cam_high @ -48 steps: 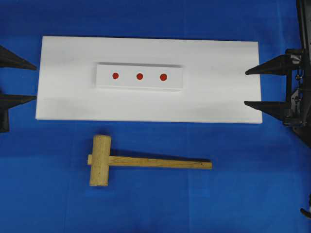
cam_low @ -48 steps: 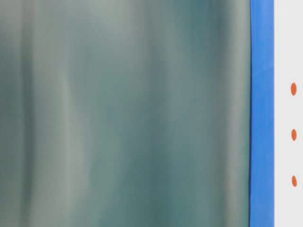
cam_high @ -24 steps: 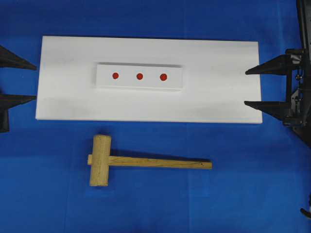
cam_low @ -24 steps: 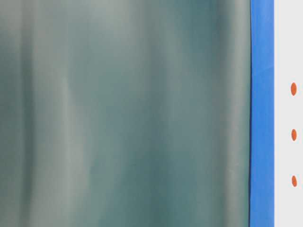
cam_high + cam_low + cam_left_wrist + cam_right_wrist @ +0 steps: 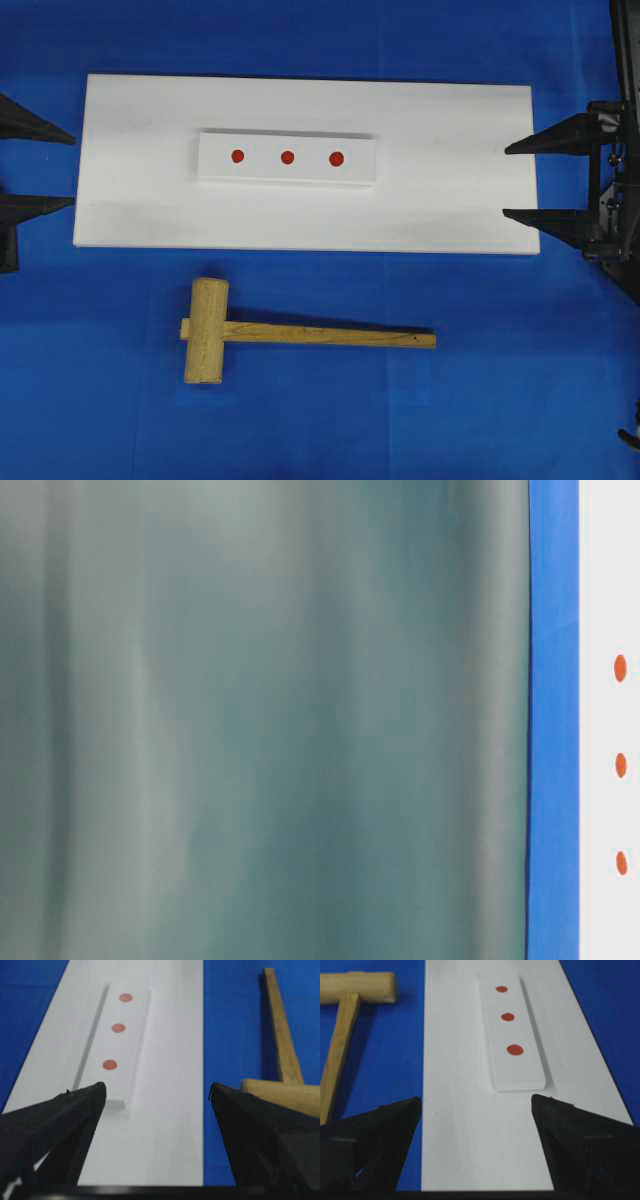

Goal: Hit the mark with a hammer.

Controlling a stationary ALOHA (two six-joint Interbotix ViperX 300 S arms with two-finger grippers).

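The wooden hammer [image 5: 230,334] lies flat on the blue cloth in front of the white board [image 5: 450,170], head to the left, handle pointing right. It also shows in the left wrist view as hammer [image 5: 280,1035] and in the right wrist view as hammer [image 5: 350,995]. Three red marks [image 5: 287,157] sit in a row on a raised white block [image 5: 260,170] on the board. My left gripper [image 5: 70,168] stands open at the board's left end, empty. At the board's right end my right gripper [image 5: 508,181] is open too, holding nothing.
Blue cloth [image 5: 500,380] covers the table all around the board. The table-level view is mostly filled by a blurred grey-green surface [image 5: 260,720], with a strip of cloth and the red marks [image 5: 621,765] at its right edge.
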